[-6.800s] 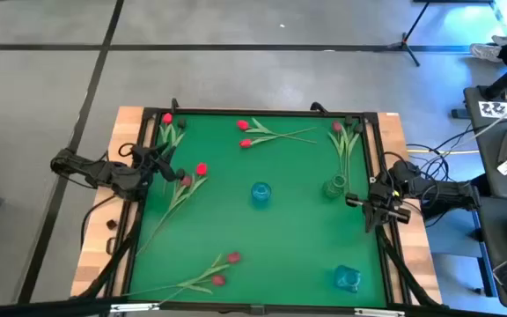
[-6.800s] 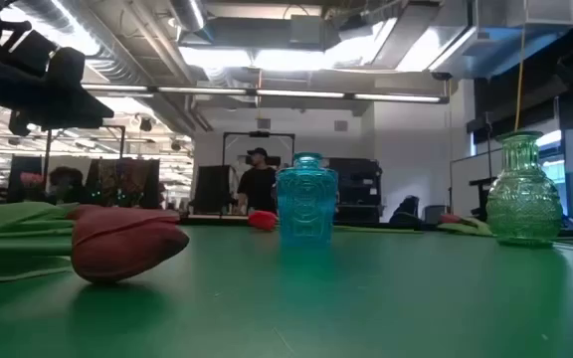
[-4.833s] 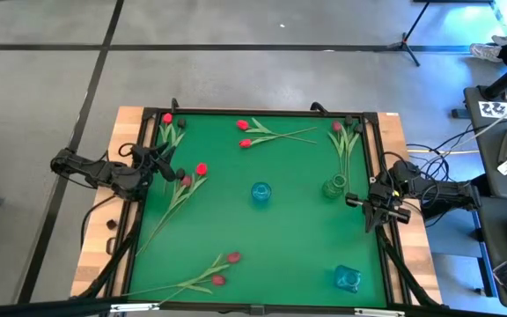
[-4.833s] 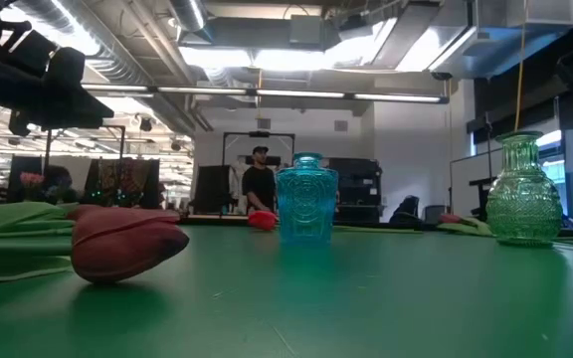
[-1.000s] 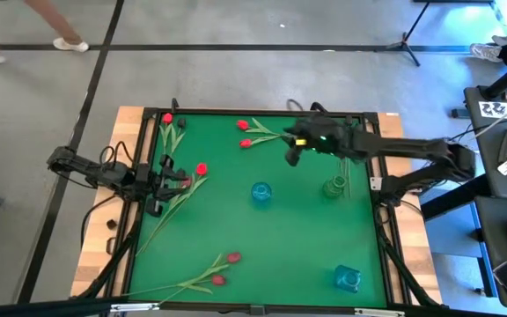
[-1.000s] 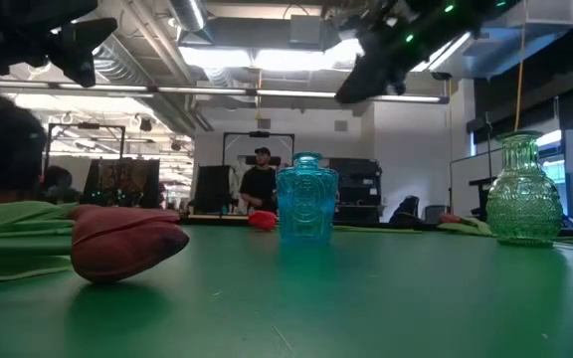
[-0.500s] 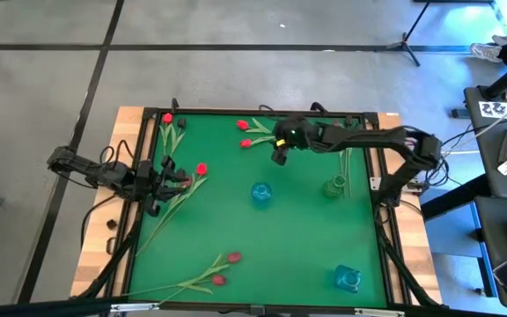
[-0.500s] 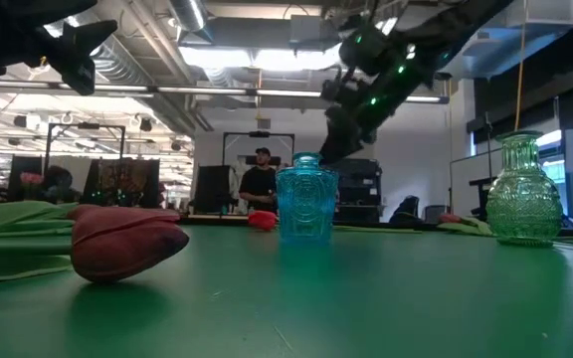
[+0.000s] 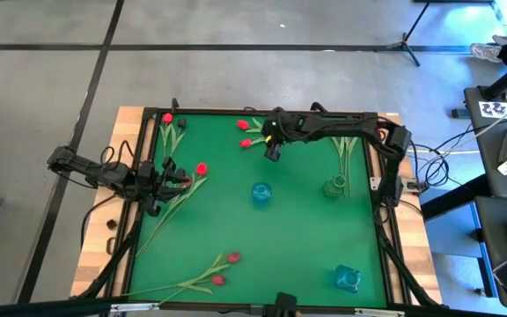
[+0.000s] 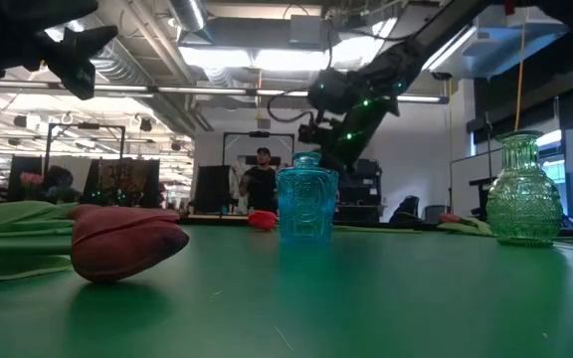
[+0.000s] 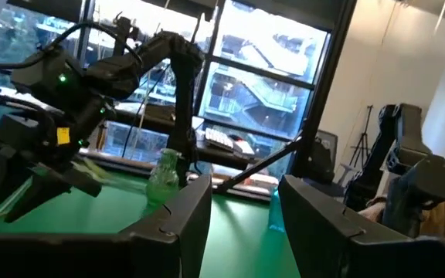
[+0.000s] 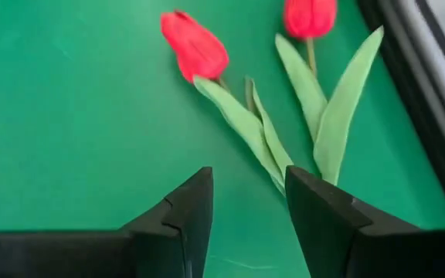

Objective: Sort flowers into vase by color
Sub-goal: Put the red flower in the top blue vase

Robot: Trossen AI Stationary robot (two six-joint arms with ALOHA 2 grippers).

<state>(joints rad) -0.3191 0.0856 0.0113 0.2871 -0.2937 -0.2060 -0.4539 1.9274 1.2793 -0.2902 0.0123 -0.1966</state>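
Note:
Two red flowers lie at the far middle of the green mat, heads toward the left. My right gripper hangs open just above their green leaves, touching nothing. My left gripper stands open at the left edge, beside a red flower and a maroon one, with nothing between its fingers. Other flowers lie at the far left, the far right and the near side. A blue vase and a green vase stand upright mid-mat.
A second blue vase stands at the near right corner. A black frame runs round the mat. A maroon flower head lies close to the low camera. A person stands far off in the room.
My right arm has swung along the far side toward the table's left edge and come lower, ending over the two red flowers. The flowers and vases have not moved.

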